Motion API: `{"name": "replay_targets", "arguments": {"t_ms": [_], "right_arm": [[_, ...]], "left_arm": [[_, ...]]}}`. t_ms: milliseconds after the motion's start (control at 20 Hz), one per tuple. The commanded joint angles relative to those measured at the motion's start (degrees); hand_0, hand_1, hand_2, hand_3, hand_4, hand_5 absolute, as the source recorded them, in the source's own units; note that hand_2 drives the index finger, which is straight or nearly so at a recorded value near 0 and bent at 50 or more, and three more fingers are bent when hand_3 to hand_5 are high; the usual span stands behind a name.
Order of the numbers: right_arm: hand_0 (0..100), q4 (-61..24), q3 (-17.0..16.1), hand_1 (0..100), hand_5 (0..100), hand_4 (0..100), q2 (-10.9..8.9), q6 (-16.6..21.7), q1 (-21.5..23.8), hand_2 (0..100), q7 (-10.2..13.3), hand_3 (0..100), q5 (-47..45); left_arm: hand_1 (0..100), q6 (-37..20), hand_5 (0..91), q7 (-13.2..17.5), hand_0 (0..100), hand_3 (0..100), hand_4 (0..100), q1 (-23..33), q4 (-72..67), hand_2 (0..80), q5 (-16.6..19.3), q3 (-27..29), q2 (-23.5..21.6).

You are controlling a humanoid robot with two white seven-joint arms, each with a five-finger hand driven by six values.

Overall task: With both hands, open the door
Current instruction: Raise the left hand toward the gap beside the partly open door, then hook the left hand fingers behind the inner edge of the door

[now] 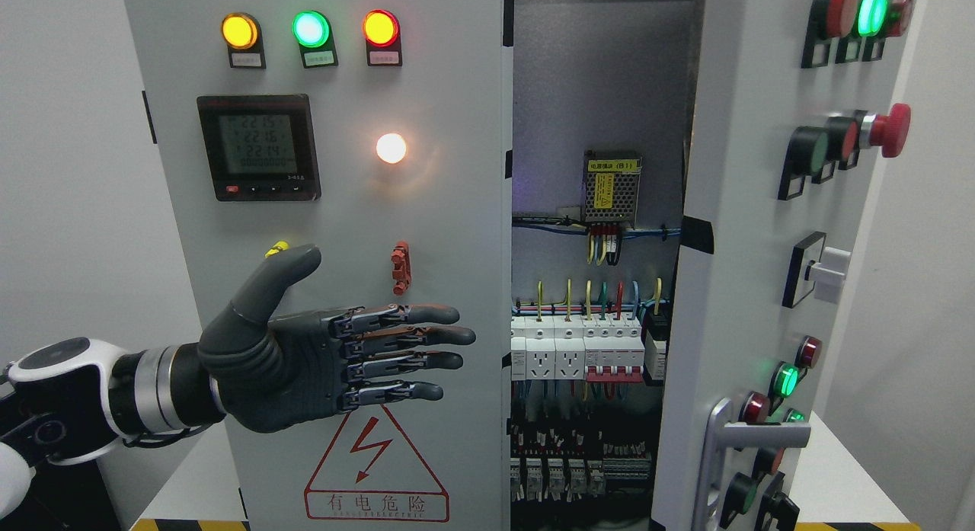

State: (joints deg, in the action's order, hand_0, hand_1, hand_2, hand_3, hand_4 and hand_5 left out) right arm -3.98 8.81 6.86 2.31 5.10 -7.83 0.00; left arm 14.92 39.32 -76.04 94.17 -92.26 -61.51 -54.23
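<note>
Electrical cabinet: right door (750,234) swung outward, breakers (586,348) and wiring exposed; left door (335,211) shut, its free edge at cabinet centre. Left hand (335,356) flat, fingers (426,337) straight and side by side, holding nothing, in front of left door above the hazard triangle (377,470). Right hand unseen. Risk: fingertips slide past the edge into live terminals, or knock the red latch (400,268).

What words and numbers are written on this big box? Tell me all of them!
"有电危险": red warning triangle on the left door.
"22.15", "22.16", "22.14", roughly: meter.
Label on the power supply: blurred.
Tags under the lamps: too small.
</note>
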Motion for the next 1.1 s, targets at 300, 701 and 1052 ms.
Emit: {"name": "replay_targets", "arguments": {"t_ms": [300,701,1052], "right_arm": [[38,-0.15,-0.02,0,0,0,0.00,0.07,0.00,0,0.01,0,-1.67],[38,-0.15,0.07,0,0,0,0.00,0.07,0.00,0,0.01,0,-1.67],[38,-0.15,-0.02,0,0,0,0.00,0.07,0.00,0,0.01,0,-1.67]], "left_arm": [[0,8.37,0.0,-0.03,0,0,0,-1.29,-4.96,0.0,1.38,3.60,10.29],[0,7.85,0.0,-0.12,0,0,0,-5.17,-5.31,0.0,-0.73,1.48,14.76],[0,7.58,0.0,-0.39,0,0,0,-4.65,-5.75,0.0,-0.56,4.02,20.91]]}}
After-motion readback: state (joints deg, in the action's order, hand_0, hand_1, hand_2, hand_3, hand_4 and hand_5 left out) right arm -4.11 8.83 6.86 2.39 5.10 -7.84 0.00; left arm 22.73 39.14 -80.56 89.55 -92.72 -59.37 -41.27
